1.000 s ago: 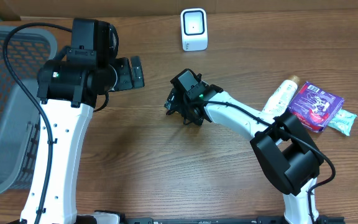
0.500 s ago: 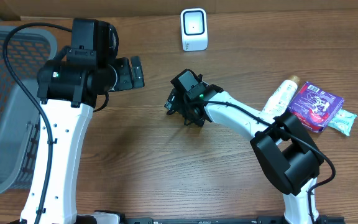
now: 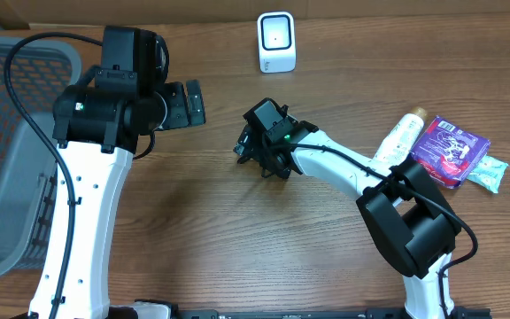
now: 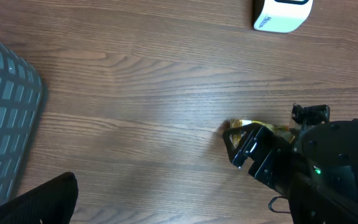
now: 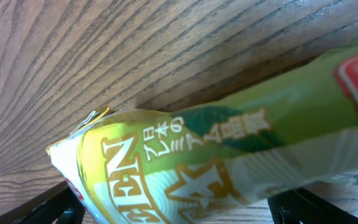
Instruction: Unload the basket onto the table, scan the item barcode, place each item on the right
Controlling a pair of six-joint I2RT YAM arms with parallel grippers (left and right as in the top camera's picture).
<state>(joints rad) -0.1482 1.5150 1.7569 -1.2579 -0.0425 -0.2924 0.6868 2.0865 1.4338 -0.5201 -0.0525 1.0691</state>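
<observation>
Glossy green packet (image 5: pixel 197 143), grained wooden table (image 5: pixel 104 50)

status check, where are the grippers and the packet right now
Left gripper open, empty. Right gripper open, jaws astride green snack packet, packet lying on table. Bare wood between packet and scanner.
</observation>
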